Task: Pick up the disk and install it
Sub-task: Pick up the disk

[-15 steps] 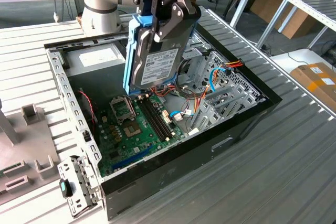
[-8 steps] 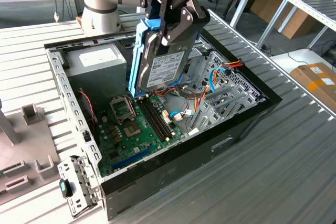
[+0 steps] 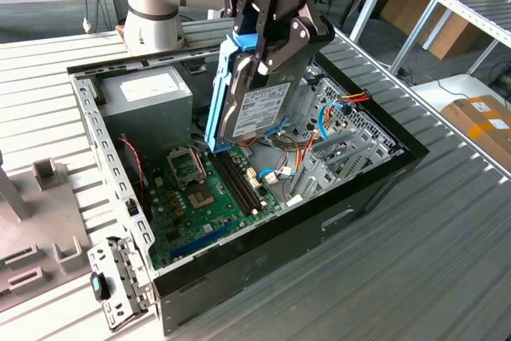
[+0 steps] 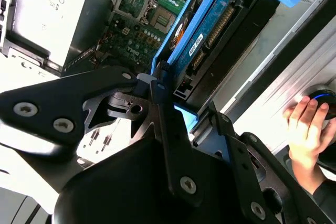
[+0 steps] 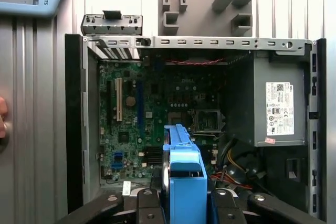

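Observation:
The disk (image 3: 259, 109) hangs tilted on edge above the open computer case (image 3: 375, 185), its white printed label facing the exterior view's right and a blue plastic bracket (image 3: 217, 93) along its edge. My gripper (image 3: 267, 49) is shut on the disk's upper end, black fingers (image 3: 297, 37) pressing both flat sides. The disk's lower corner hovers over the green motherboard (image 3: 200, 193). In the second wrist view the gripper (image 4: 173, 98) clamps the disk (image 4: 210, 30) edge-on. In the first wrist view the blue bracket (image 5: 184, 174) sits between the fingers above the motherboard (image 5: 152, 108).
A grey power-supply box (image 3: 148, 93) fills the case's back corner. Coloured cables and a metal drive cage (image 3: 339, 153) lie on the exterior view's right. A loose metal bracket (image 3: 120, 277) and grey fixture (image 3: 40, 221) sit outside the case. A person's hand (image 4: 304, 124) rests nearby.

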Robot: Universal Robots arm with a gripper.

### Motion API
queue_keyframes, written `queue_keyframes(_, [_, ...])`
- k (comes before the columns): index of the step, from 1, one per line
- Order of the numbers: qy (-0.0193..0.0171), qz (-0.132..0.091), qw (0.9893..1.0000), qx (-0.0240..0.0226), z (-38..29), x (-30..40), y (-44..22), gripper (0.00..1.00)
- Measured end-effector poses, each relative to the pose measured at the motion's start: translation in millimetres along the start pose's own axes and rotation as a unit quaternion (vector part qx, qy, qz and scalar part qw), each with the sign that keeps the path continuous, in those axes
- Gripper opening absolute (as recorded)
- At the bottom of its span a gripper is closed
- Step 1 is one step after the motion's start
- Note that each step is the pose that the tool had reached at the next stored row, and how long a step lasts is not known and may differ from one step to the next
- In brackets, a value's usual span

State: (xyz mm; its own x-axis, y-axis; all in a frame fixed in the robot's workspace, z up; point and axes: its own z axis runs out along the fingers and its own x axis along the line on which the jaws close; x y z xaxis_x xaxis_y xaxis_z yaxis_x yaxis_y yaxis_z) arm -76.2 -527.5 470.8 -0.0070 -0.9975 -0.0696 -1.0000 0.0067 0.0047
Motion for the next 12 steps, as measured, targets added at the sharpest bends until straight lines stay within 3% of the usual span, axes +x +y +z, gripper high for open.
queue_keyframes(6, [0.0, 0.0, 1.0, 0.0, 0.5, 5.5, -5.7, 0.37])
queue_keyframes(12, [-0.0001, 0.0, 1.0, -0.0001, 1.4, 13.0, -16.5, 0.37])
